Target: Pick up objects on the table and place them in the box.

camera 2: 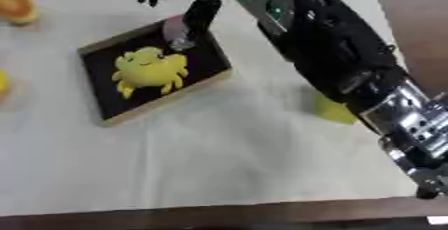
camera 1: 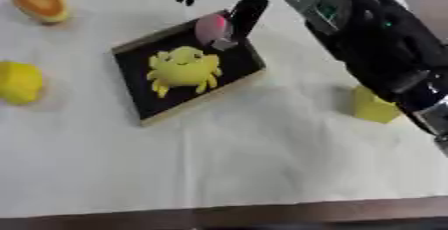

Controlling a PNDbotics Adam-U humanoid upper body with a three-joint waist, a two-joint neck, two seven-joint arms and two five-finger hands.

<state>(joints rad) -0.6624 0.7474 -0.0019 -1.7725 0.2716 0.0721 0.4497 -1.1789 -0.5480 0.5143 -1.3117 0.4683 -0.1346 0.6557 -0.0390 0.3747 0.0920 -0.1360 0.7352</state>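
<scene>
Sorting task, partly complete. On the white table (camera 1: 262, 164), from left to right: a yellow fruit (camera 1: 19, 82) at the left edge and an orange half (camera 1: 40, 2) in the far left corner, both outside the box and seemingly yet to be moved. The shallow black box (camera 1: 144, 101) with a pale rim already holds a yellow crab toy (camera 1: 183, 69). At its far corner a small pink object (camera 1: 210, 28) sits over the box, released by the right hand (camera 1: 234, 4), which is fully open above the box. Farther right, a yellow block (camera 1: 374, 106) stands on the table, partly hidden by the right forearm, also unplaced. The left hand is not shown.
</scene>
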